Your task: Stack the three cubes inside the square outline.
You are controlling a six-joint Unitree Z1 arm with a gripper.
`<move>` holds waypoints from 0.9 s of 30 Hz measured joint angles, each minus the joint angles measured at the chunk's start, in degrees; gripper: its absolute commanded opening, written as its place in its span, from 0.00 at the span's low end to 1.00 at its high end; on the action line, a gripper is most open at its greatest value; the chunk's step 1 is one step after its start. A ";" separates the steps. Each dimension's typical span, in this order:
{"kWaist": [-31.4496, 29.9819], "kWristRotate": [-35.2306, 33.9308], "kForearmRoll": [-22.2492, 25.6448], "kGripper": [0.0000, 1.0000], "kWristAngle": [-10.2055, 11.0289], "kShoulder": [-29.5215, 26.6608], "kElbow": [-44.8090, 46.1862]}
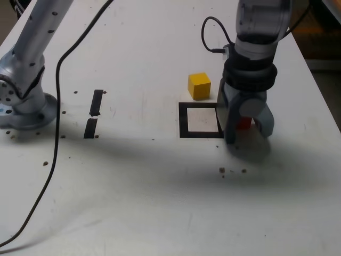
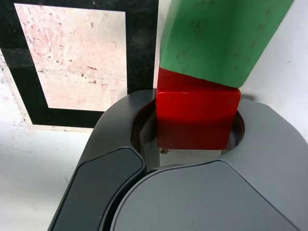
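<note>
Gripper (image 1: 246, 125) clamps unmarked red cube (image 2: 197, 115).

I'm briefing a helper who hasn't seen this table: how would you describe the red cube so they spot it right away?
Find the black square outline on the white table; just beyond its edge on the exterior view's right, the gripper is shut on the red cube. In the wrist view a green cube touches it. The yellow cube stands apart, free.
</note>
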 measured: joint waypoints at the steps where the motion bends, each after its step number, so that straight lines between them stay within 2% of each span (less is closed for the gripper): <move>1: -0.22 -0.59 0.34 0.24 0.20 -0.25 0.31; 14: -5.87 -11.71 8.31 0.24 4.48 -10.97 4.48; 20: -6.39 -12.90 7.63 0.24 3.96 -12.78 8.03; 27: -6.47 -12.24 2.85 0.24 2.27 -12.78 11.73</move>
